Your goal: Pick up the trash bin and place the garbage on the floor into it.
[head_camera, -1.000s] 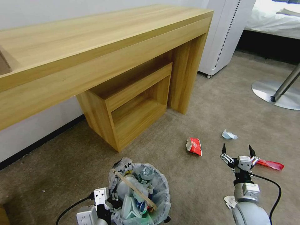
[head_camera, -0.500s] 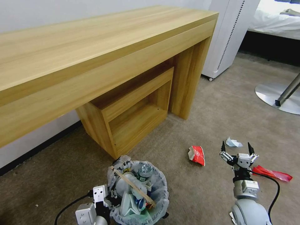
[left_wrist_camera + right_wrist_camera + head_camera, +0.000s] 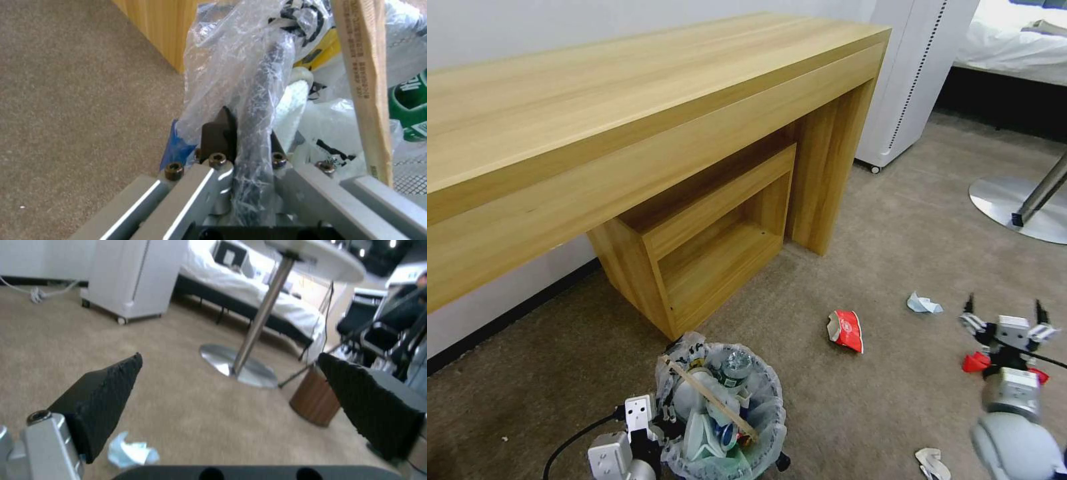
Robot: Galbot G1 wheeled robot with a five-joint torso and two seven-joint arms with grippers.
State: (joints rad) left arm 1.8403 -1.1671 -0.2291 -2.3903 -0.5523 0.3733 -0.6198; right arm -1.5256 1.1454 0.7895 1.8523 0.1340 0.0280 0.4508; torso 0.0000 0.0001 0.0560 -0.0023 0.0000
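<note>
Crinkly plastic liner and dark rim of the bin (image 3: 720,413) sit clamped between the left gripper (image 3: 242,133) fingers, seen close in the left wrist view; bin is low at the robot's left front, just before the wooden surface (image 3: 627,127) and its shelf unit. Bin already holds a wooden stick (image 3: 710,399), a green-labelled bottle (image 3: 411,100) and white wrappers. Right gripper (image 3: 1006,319) hangs over the floor (image 3: 860,227) at the robot's right, fingers wide apart, nothing between them. Red flat wrapper (image 3: 975,362) lies directly under and partly behind it. Litter left on the carpet: red packet (image 3: 846,330) between bin and right gripper, pale blue-white scrap (image 3: 923,304) just beyond the gripper, white scrap (image 3: 932,461) near the right arm's base. Judged step: right arm lining up on the pale blue-white scrap. To do it well: centre the open fingers across the scrap's narrow width, descend until the tips press lightly into the pile, then close, since a thin scrap can slip out if pinched at one edge. Keep the left hold steady and the bin upright so the stick does not tip out.
</note>
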